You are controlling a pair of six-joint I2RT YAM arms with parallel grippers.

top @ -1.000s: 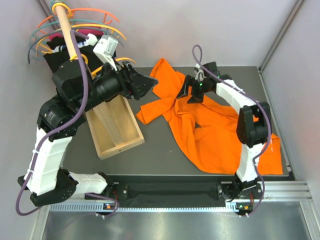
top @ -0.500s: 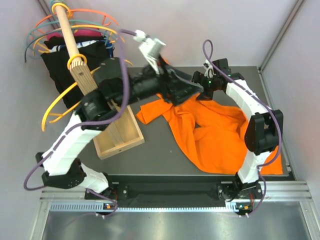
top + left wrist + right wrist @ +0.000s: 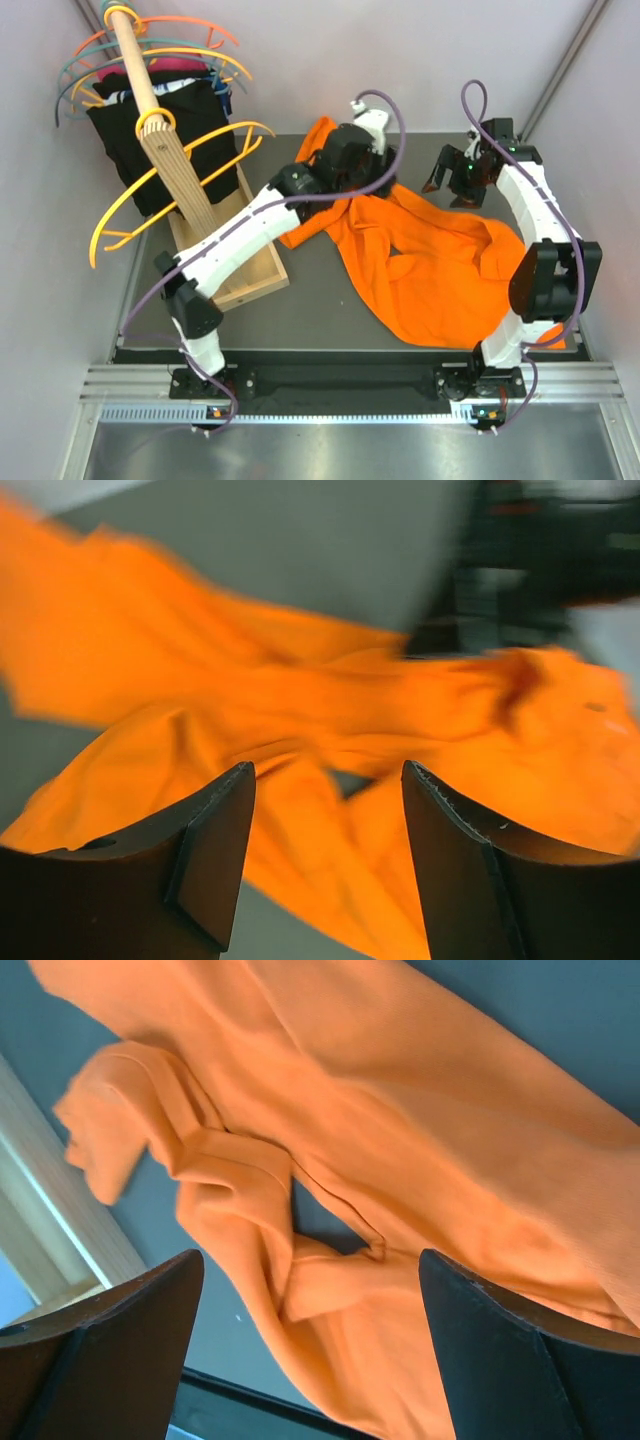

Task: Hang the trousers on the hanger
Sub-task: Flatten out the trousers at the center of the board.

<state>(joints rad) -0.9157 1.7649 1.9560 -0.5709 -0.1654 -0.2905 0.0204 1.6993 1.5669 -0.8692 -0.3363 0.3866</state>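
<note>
The orange trousers (image 3: pixel 430 265) lie crumpled across the middle and right of the dark table. My left arm reaches over their far left part, and the left gripper (image 3: pixel 352 170) hovers high above the cloth. In the left wrist view it (image 3: pixel 328 780) is open, with folds of the trousers (image 3: pixel 300 700) below and nothing between its fingers. The right gripper (image 3: pixel 452 183) is raised at the back right, beside the trousers' far edge. It (image 3: pixel 310 1270) is open wide and empty over the trousers (image 3: pixel 400 1140). The amber-yellow hanger (image 3: pixel 245 124) hangs on the wooden pole at the left.
A slanted wooden pole (image 3: pixel 150 95) rises from a shallow wooden box (image 3: pixel 245 275) at the left. It carries teal and coral hangers (image 3: pixel 200 22) and black garments (image 3: pixel 130 150). Walls close in at the back and the right.
My left arm has swung from beside the pole to the right, out over the trousers. The right gripper has drawn back and right off the cloth and opened wider. The hanger has swung.
</note>
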